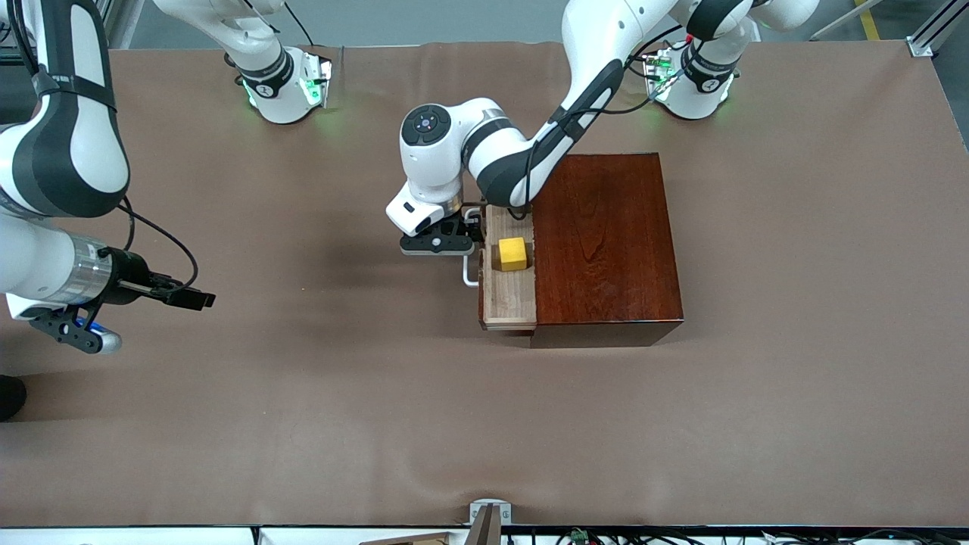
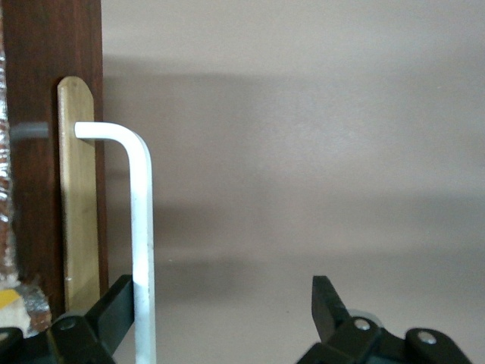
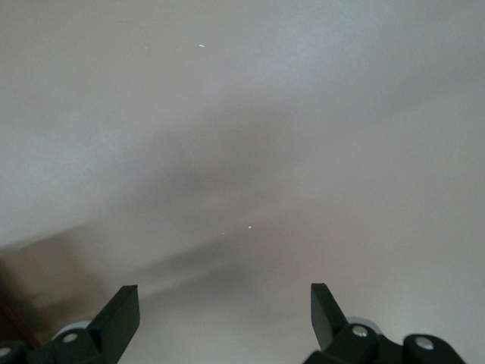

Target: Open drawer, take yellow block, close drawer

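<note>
Brown cloth table point(image 1: 303, 424): your left gripper point(image 1: 443, 241) is spread wide at the partly open pale-wood drawer's point(image 1: 509, 295) white handle point(image 2: 140, 227); small yellow block point(image 1: 512, 253) inside. Right gripper point(image 3: 223, 315) waits, fingers apart.

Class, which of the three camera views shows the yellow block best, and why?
The front view: the whole yellow block shows there, sitting in the drawer, which is pulled partly out. The left wrist view catches only a yellow sliver at its edge. The right wrist view shows none of it.
</note>
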Controlling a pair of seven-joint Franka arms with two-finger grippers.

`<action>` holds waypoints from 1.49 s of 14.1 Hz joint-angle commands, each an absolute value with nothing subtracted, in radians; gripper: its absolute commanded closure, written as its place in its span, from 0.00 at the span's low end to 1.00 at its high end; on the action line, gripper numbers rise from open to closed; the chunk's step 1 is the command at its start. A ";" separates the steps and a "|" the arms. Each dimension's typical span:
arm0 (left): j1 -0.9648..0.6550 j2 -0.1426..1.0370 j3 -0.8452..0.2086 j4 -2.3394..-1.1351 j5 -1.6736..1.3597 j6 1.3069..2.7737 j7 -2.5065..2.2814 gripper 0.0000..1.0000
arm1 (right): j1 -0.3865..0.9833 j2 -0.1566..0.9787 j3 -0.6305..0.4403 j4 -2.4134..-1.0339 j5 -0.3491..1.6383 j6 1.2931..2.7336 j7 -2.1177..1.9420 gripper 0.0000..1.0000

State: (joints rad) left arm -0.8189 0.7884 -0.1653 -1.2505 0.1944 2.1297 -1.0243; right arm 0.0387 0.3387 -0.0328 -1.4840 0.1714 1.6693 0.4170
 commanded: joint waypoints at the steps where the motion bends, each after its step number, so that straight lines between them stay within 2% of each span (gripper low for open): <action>1: -0.836 0.807 -0.170 -1.226 0.153 2.194 -1.039 0.00 | 0.037 0.339 -0.031 -1.486 0.187 1.661 0.501 0.00; 6: -0.838 0.805 -0.189 -1.223 0.124 2.267 -1.040 0.00 | 0.057 0.347 -0.028 -1.488 0.187 1.666 0.681 0.00; 10: -0.827 0.784 -0.189 -1.223 0.106 2.255 -1.051 0.00 | 0.058 0.350 -0.028 -1.486 0.235 1.667 0.807 0.00; 12: -0.807 0.709 -0.157 -1.224 0.107 2.142 -1.051 0.00 | 0.063 0.350 -0.028 -1.488 0.235 1.661 0.828 0.00; 15: -0.720 0.534 -0.133 -1.230 0.107 1.941 -1.043 0.00 | 0.093 0.350 -0.028 -1.497 0.235 1.663 0.917 0.00; 18: -0.576 0.387 -0.140 -1.235 0.106 1.739 -1.028 0.00 | 0.167 0.347 -0.028 -1.494 0.235 1.663 1.067 0.00; 21: -0.430 0.281 -0.143 -1.253 0.089 1.565 -0.760 0.00 | 0.231 0.348 -0.028 -1.493 0.233 1.670 1.227 0.00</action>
